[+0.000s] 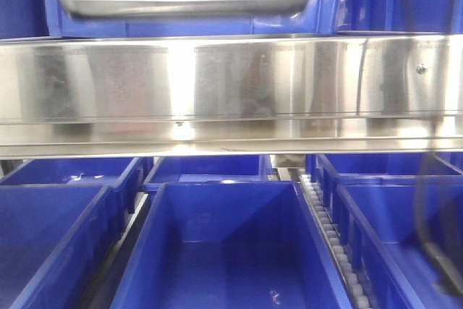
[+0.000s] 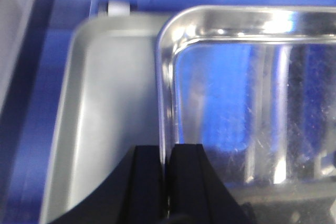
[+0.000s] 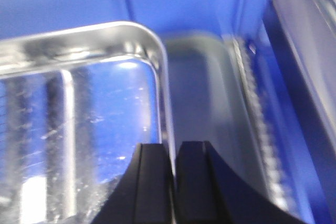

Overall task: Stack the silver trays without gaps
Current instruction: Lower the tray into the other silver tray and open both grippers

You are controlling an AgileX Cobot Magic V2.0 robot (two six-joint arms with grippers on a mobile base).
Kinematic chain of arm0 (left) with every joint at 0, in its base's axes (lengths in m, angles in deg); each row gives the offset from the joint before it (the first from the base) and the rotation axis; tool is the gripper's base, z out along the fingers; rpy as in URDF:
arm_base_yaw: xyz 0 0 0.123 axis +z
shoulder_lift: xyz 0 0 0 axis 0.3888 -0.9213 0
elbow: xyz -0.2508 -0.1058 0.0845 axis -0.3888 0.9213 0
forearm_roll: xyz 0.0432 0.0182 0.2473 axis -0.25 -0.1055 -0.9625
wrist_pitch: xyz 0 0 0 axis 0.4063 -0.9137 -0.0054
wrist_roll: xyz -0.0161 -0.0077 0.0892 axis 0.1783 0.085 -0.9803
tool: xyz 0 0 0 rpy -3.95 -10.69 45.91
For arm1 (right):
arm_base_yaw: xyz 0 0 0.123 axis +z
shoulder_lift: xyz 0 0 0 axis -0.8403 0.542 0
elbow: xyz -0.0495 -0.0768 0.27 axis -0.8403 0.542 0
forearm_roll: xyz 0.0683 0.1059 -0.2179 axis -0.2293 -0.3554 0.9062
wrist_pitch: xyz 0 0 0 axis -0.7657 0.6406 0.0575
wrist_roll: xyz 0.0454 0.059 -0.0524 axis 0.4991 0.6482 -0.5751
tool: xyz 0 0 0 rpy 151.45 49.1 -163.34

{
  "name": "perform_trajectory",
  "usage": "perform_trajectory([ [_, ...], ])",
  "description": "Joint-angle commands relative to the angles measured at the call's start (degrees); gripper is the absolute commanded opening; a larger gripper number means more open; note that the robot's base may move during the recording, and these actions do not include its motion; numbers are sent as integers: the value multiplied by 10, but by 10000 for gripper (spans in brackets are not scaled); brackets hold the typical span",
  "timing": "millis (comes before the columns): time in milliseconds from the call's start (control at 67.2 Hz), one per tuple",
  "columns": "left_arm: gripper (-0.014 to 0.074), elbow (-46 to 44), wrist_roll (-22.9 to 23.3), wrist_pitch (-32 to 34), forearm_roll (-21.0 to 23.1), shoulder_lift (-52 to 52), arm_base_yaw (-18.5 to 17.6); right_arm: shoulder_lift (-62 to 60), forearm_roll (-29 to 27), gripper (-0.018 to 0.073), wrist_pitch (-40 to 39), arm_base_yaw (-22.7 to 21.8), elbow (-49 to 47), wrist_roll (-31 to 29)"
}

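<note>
We are gripping the upper silver tray [image 2: 226, 108] by both side rims.
At bottom center of each wrist view, the left gripper [image 2: 164, 153] and right gripper [image 3: 174, 150] are pinching the rims. The lower silver tray [image 2: 110, 108] is lying exposed beyond each edge.

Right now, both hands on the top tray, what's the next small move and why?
Probably lower it straight down, level. The left hand and right hand pinch the top tray at opposite rims, and the bottom tray shows beyond both, so it looks roughly centred.
</note>
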Motion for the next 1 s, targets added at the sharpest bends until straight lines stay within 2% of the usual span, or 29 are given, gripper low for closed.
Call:
perform_trajectory([
  [0,-18,-9,-6,50,58,-2,-13,0,-21,-15,-78,10,-14,-3],
  [298,-11,-9,2,51,54,-2,-13,3,-22,-15,-62,10,-14,-3],
  [372,30,-9,12,50,52,-2,-13,3,-22,-15,-53,10,-14,-3],
  [461,127,-9,25,47,44,-2,-10,3,-22,-9,-47,10,-14,-8],
  [521,216,-9,45,37,35,-2,-5,3,-22,26,-44,10,-14,-8],
  [699,412,-9,52,5,35,-2,15,3,-20,273,-42,10,-14,-14],
  [744,430,-9,52,-2,34,-2,22,3,-13,330,-35,10,-14,-14],
  [804,432,-9,52,-6,32,-2,25,3,-7,362,-29,10,-14,-14],
  [982,419,-9,52,-6,11,-2,26,3,0,360,-17,10,-14,-14],
])
